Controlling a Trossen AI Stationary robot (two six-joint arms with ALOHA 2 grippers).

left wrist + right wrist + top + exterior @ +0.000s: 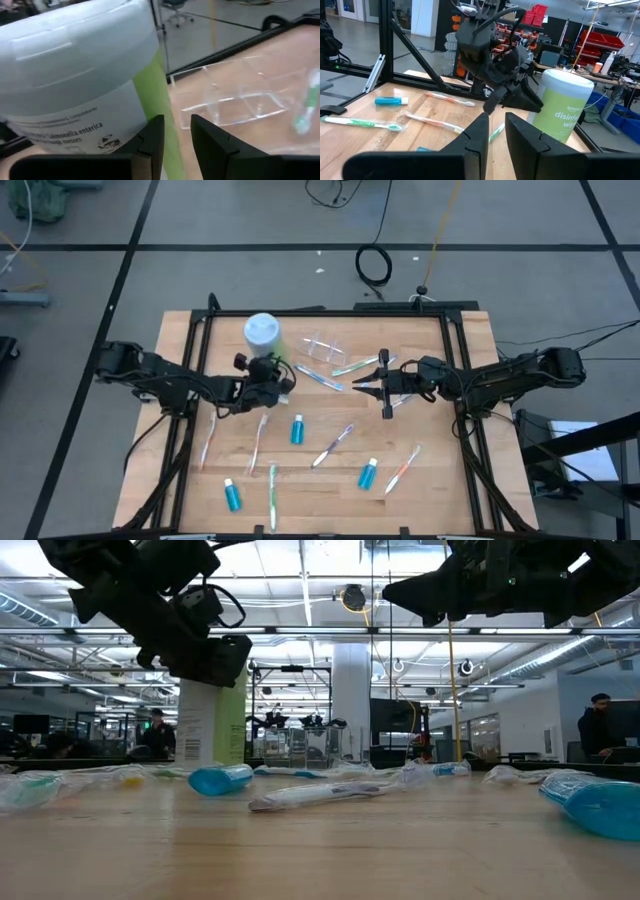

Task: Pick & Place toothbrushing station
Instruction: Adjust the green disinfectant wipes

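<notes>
Several pastel-handled toothbrushes lie flat on the wooden table, among them a green one (355,366), a blue one (318,377) and a purple one (333,445). Three blue white-capped tubes (297,430), (368,473), (232,495) lie toward the near side. A clear plastic holder (322,345) sits at the far middle and also shows in the left wrist view (240,100). My left gripper (291,384) hovers just near of a white-lidded wipes canister (262,332), its fingers close together and empty (177,125). My right gripper (356,384) hovers facing it, fingers close together and empty (496,122).
The tall wipes canister (85,85) stands upright right in front of my left gripper. A black frame (455,360) borders the table. Cables (375,265) lie on the floor beyond the far edge. People sit in the room behind (600,730).
</notes>
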